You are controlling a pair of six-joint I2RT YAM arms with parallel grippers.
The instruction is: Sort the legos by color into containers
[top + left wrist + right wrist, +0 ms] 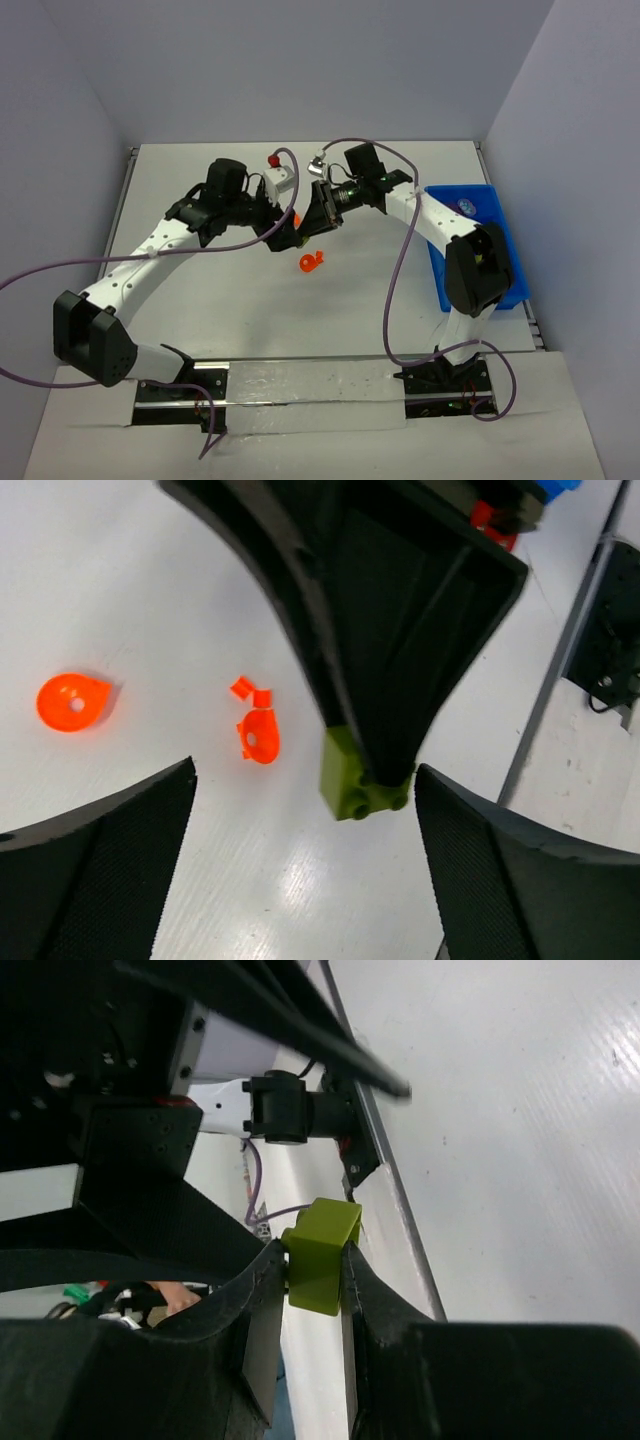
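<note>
Item: lime-green brick [320,1258], clamped between the two fingers of the right end effector [315,1272], its upper half standing clear of the fingertips. Left end effector [305,780]: fingers wide apart, holding nothing, the brick sitting in the gap nearer its right finger. Also on the white table [120,580]: two rounded orange pieces [72,700] [258,735]; blue tray [500,240] well apart at the right edge.

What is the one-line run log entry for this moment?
left gripper: fingers open | right gripper: fingers shut on lime-green brick | orange pieces: on table, unsorted
</note>
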